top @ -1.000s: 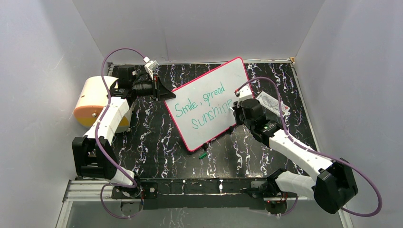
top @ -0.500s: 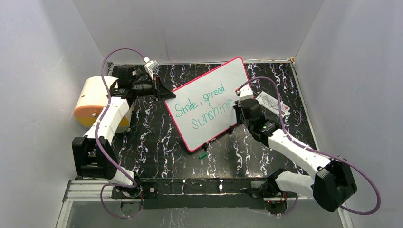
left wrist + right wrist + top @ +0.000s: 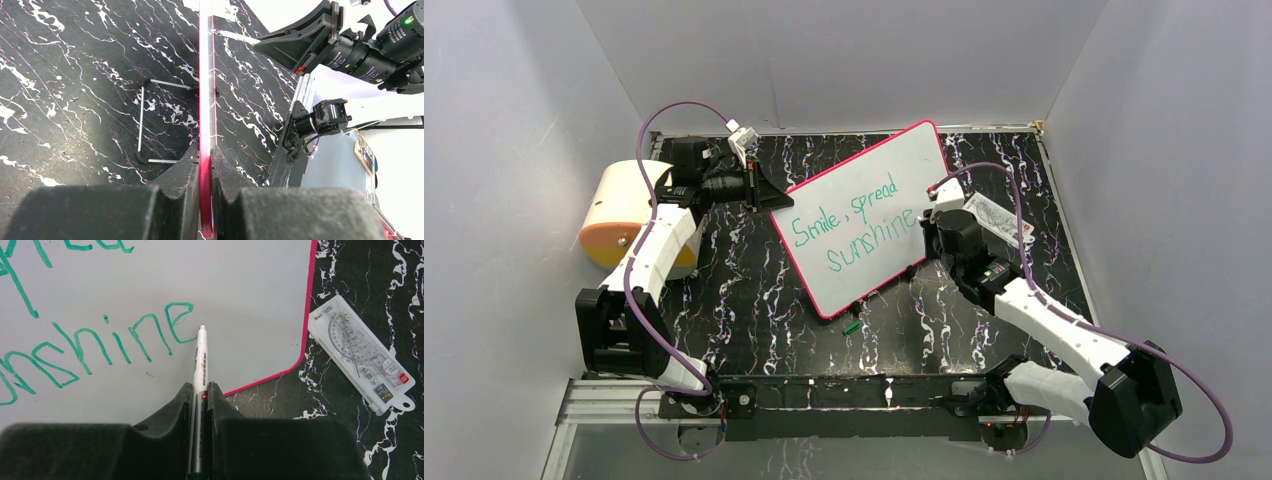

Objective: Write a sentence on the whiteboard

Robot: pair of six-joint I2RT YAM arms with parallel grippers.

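Note:
The whiteboard [image 3: 864,215], white with a pink-red rim, stands tilted on the black marbled table. The teal sentence [image 3: 852,230] on it reads "Smile, spread sunshine" in two lines. My left gripper [image 3: 769,196] is shut on the board's left edge; in the left wrist view the rim [image 3: 206,125] runs edge-on between the fingers [image 3: 180,172]. My right gripper [image 3: 924,232] is shut on a white marker [image 3: 201,370]. Its tip sits just right of the last "e" [image 3: 178,322], close over the board [image 3: 240,285].
A clear plastic packet with a red mark [image 3: 999,218] lies right of the board, also in the right wrist view [image 3: 362,357]. A small green cap [image 3: 851,327] lies below the board. A cream and orange roll [image 3: 619,212] sits at the far left. The board's wire stand [image 3: 142,125] rests behind it.
My right arm has drawn back a little to the right, taking the marker tip off the end of "sunshine". The left arm and the board have not moved.

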